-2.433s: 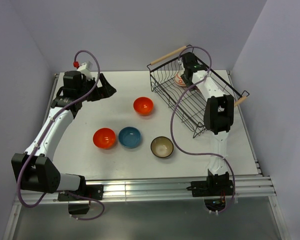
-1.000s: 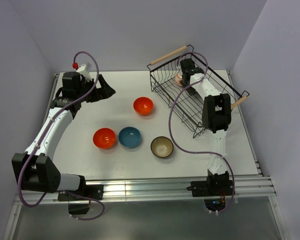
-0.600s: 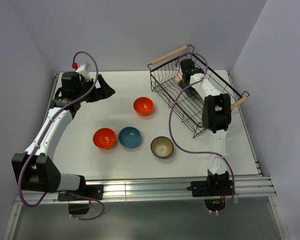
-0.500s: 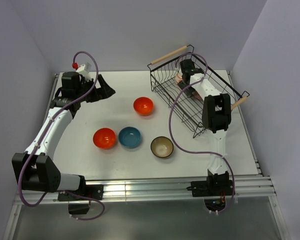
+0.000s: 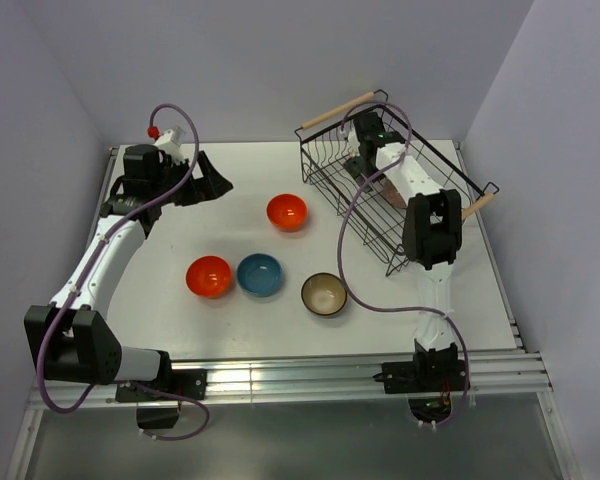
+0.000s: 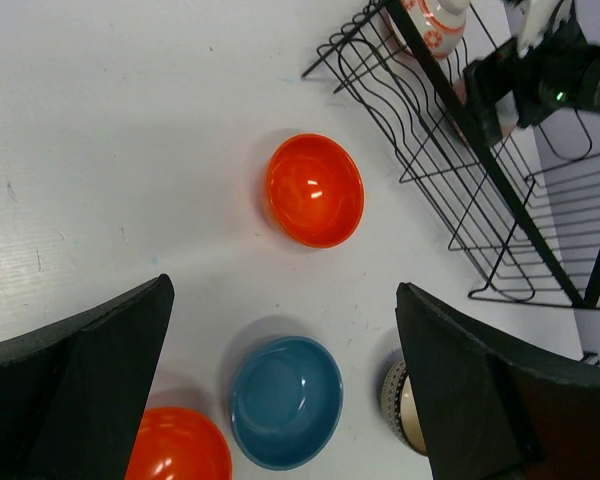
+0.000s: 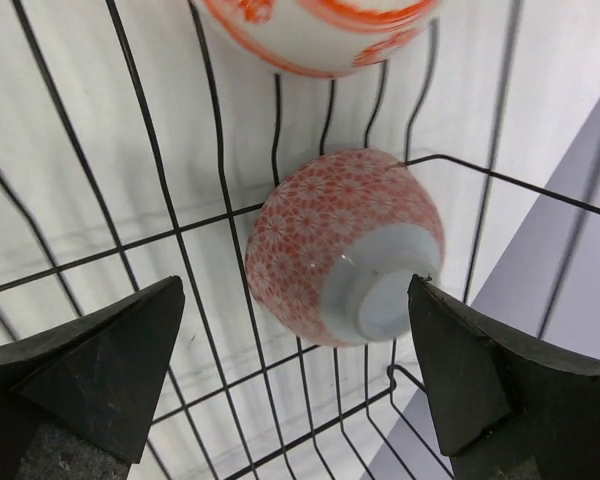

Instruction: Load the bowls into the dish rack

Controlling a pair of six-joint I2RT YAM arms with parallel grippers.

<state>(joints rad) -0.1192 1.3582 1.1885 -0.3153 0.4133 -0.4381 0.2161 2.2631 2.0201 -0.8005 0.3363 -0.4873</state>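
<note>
— What has changed?
— The right gripper (image 7: 295,300) has shifted toward the far end of the dish rack (image 5: 325,165). The left gripper (image 6: 282,290) has stayed where it was, and the bowls on the table (image 5: 230,220) lie as before.

— Start at the left, then.
— The left gripper hangs above the table with its fingers spread wide and nothing between them. An orange bowl (image 6: 315,190) sits ahead of its fingertips, and a blue bowl (image 6: 285,400) sits between the two fingers, closer in. A second orange bowl (image 6: 180,445) is just beside one finger. A brown bowl (image 6: 402,395) is half hidden behind the other finger. All four stand upright on the table, apart from one another.

— And the rack?
— It lies well ahead of that gripper and off to one side. The right gripper is inside it, fingers wide apart and empty.

— Which bowls are already in?
— Two. Under the right gripper, between its fingers, a pink flowered bowl (image 7: 345,245) lies tipped on the wire floor, foot ring toward the camera. Just past the fingertips is an orange-and-white bowl (image 7: 320,25), only partly in view. I cannot tell whether those two touch.
</note>
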